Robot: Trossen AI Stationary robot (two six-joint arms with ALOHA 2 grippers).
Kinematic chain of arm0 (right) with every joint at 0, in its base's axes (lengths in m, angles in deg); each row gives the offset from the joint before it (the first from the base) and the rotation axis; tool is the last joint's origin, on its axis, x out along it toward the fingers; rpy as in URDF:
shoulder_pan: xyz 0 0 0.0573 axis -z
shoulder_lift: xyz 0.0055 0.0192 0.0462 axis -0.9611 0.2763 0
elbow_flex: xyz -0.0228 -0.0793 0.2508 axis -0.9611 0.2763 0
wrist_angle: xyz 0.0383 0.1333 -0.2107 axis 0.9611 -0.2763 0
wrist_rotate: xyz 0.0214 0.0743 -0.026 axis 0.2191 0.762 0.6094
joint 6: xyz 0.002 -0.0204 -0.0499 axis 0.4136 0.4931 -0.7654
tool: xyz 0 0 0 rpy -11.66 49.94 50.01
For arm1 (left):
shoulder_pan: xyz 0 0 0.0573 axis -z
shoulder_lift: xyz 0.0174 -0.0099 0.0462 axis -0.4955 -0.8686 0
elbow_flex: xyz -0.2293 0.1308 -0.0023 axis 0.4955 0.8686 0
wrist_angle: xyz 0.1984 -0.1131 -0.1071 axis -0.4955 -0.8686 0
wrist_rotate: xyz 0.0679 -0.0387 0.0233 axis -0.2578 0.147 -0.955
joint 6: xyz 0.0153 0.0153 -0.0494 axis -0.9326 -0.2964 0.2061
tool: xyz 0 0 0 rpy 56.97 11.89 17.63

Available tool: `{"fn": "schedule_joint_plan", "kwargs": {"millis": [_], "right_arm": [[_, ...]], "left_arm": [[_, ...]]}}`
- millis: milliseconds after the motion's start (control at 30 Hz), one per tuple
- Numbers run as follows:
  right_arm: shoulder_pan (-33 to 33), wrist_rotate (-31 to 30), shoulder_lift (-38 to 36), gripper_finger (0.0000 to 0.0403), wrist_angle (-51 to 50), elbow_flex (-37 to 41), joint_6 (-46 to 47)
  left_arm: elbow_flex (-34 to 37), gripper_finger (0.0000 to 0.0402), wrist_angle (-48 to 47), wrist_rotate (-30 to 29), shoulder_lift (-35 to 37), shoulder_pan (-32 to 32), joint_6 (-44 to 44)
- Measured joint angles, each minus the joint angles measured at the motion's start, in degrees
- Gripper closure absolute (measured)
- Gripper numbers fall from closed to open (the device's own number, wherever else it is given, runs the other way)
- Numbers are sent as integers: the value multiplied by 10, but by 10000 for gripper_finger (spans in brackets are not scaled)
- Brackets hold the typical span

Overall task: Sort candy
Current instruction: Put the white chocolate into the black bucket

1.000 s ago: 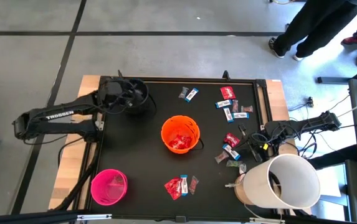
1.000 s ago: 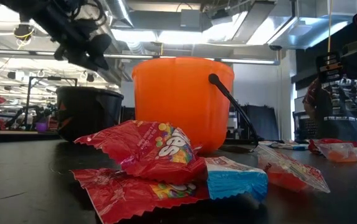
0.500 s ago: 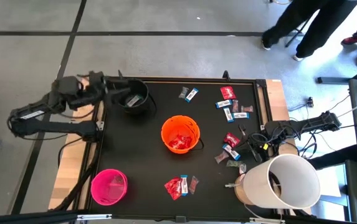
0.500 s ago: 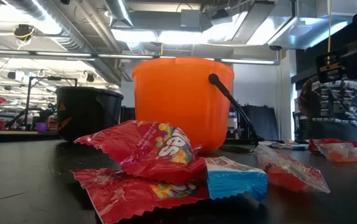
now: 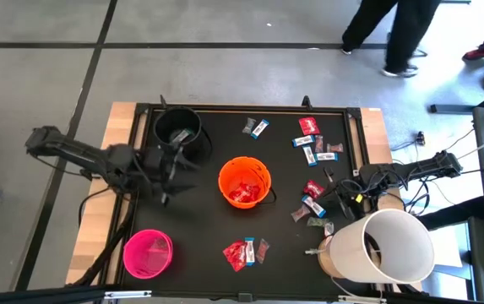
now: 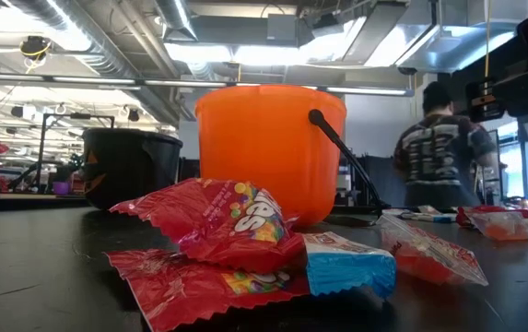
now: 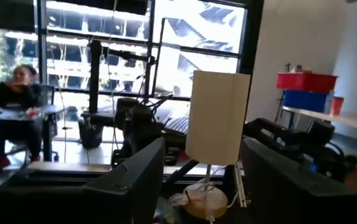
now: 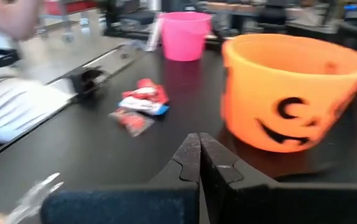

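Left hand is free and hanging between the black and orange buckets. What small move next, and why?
Probably swing the left hand, open and empty, toward the red packets near the table's front edge. They lie loose between the pink bucket and the white shade, unsorted. The right hand is shut and waiting by the right-side candy.

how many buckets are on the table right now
3: the black bucket at the far left corner, the orange bucket in the middle, the pink bucket at the near left corner. None looks hidden.
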Motion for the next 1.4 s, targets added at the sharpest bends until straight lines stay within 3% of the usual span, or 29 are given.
{"fn": "schedule_joint_plan", "kwargs": {"millis": [100,233,433,833,967,1233,1400], "right_arm": [[0,-55,0,402,-2,0,9],[0,-145,0,402,6,0,10],[0,-229,0,402,-5,0,-8],[0,-230,0,402,7,0,-6],[0,-216,0,402,98,0,-5],[0,-209,0,402,416,0,-9],[0,-226,1,402,498,0,-2]], "left_arm": [[4,198,15,-33,-34,19,-14],[-2,198,85,-15,-79,47,-36],[-8,199,130,-23,-127,88,-56],[-9,199,128,-106,-144,106,-90],[-9,199,131,-106,-144,106,-90],[-9,199,134,-138,-144,87,-111],[-9,199,136,-135,-147,79,-91]]}}
